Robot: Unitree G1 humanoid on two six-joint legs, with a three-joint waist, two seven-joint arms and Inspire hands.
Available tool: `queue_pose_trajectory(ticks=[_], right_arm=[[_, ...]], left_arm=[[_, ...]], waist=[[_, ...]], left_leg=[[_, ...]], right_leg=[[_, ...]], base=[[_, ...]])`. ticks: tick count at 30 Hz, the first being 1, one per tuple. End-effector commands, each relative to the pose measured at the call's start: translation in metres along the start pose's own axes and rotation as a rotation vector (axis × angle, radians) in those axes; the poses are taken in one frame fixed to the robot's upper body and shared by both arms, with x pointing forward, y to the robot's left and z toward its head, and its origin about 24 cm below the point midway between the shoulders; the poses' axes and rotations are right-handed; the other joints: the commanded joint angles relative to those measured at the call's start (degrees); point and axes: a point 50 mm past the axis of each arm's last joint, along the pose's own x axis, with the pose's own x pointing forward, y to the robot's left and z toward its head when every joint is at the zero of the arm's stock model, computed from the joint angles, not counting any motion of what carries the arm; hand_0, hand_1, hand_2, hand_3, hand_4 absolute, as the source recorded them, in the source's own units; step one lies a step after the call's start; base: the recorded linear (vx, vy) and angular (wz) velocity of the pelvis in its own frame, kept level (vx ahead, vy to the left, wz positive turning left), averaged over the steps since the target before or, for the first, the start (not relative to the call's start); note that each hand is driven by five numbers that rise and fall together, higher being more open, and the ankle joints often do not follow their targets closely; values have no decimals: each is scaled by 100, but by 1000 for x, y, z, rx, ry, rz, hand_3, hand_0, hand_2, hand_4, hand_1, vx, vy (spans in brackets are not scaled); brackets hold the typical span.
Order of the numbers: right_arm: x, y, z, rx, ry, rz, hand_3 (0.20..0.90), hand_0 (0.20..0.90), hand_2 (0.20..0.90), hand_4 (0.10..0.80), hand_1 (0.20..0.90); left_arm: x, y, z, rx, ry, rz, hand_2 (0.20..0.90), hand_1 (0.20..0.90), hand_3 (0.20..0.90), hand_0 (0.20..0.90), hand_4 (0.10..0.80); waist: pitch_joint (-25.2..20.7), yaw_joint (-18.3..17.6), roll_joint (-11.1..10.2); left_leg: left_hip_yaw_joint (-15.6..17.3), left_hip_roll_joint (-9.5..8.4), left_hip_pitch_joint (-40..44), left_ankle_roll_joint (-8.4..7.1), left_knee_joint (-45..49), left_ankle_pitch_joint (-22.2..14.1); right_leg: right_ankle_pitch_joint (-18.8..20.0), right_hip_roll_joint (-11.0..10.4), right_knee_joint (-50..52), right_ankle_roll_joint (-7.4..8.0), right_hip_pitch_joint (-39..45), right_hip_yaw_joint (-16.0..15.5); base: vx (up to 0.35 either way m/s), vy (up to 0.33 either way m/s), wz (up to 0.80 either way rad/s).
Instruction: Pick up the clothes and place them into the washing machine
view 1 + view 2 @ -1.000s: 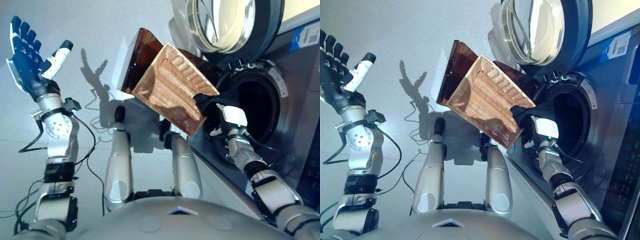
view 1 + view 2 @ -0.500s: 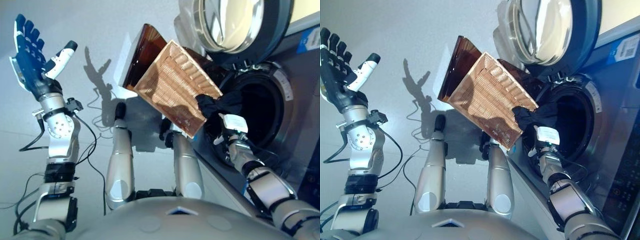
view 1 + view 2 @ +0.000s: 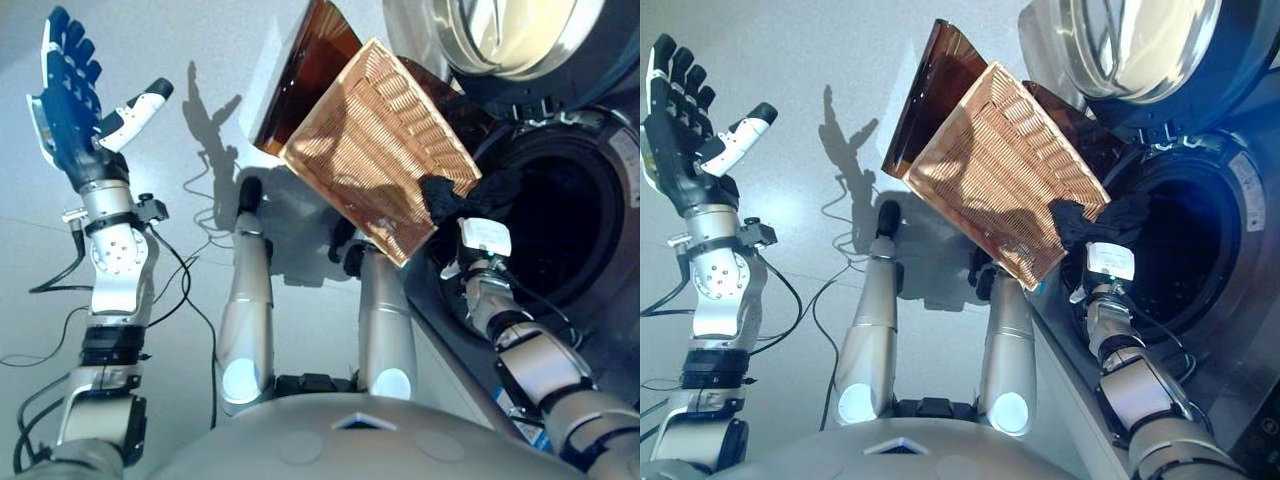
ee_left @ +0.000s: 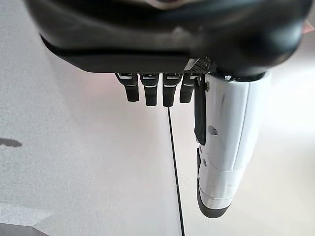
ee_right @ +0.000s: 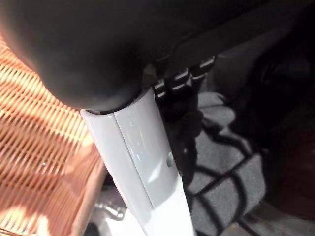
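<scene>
Since a second ago, the woven copper-brown laundry basket [image 3: 375, 150] has stayed tipped as it was, its open side toward the round dark opening of the grey washing machine [image 3: 560, 240]. Robot's right hand [image 3: 465, 250] sits at the basket's lower corner by the drum mouth; dark bunched clothes [image 3: 1110, 218] cover its fingers, so I cannot tell whether they grip. In the right wrist view, a grey garment with dark check lines [image 5: 224, 162] lies just past the hand, beside the basket weave. Raised well apart on the other side, the left hand [image 3: 70, 110] holds nothing, its fingers straight and spread.
</scene>
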Motion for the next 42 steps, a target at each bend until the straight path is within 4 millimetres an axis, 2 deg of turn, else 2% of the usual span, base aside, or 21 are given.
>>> queue_pose_trajectory(ticks=[1,10,17,19,24,25,26,30,37,42], right_arm=[[-12,10,-59,-186,135,91,200,200,200,300,200],[0,-11,-54,-311,84,25,200,200,200,300,200],[9,-33,-63,-274,140,-43,200,200,200,300,200],[12,-43,-68,-192,189,-90,200,200,200,300,200],[15,-52,-65,-41,218,-171,200,200,200,300,200],[16,-55,-59,99,235,-213,200,200,200,300,200],[17,-55,-54,168,238,-229,200,200,200,300,200],[17,-60,-37,345,188,-306,200,200,200,300,200],[7,-51,-34,392,147,-321,200,200,200,300,200],[5,-52,-23,738,197,-384,200,200,200,300,200]], left_arm=[[2,4,44,-36,-250,1,900,900,900,900,800],[7,7,50,-42,-288,11,900,900,900,900,800],[9,0,51,-80,-294,-6,900,900,900,900,800],[9,-1,48,-89,-282,-7,900,900,900,900,800],[9,-1,45,-94,-267,2,900,900,900,900,800],[9,-3,43,-105,-255,6,900,900,900,900,800],[8,-3,41,-109,-248,9,900,900,900,900,800],[5,4,31,-104,-201,57,900,900,900,900,800],[1,15,23,-106,-170,133,900,900,900,900,800],[-5,19,16,-111,-134,160,900,900,900,900,800]], waist=[[-498,64,363],[-627,141,374],[-627,190,449],[-683,203,463],[-727,187,453],[-735,168,436],[-716,155,437],[-739,28,341],[-744,-146,203],[-790,-198,156]], left_leg=[[23,-257,-670,190,247,-11],[126,-386,-698,257,-32,31],[366,-572,-195,342,-858,283],[462,-643,108,404,-1076,309],[550,-691,427,482,-1188,256],[612,-715,600,533,-1231,219],[653,-714,622,565,-1256,367],[742,-710,959,629,-1298,268],[783,-714,1300,669,-1307,134],[817,-685,1447,703,-1352,97]], right_leg=[[369,79,-429,117,-450,181],[482,-26,-617,157,-535,272],[672,-199,-1081,260,-286,486],[727,-274,-1281,319,-48,620],[825,-326,-1491,374,245,731],[907,-352,-1615,406,419,774],[1110,-359,-1749,404,488,766],[1202,-361,-1988,453,843,874],[1291,-355,-2292,525,1248,953],[1346,-308,-2517,515,1427,1043]], base=[[11,16,11],[13,43,7],[26,114,6],[71,153,-4],[62,119,-10],[-39,144,-12],[-20,187,-14],[49,86,-22],[59,30,-15],[52,11,-7]])
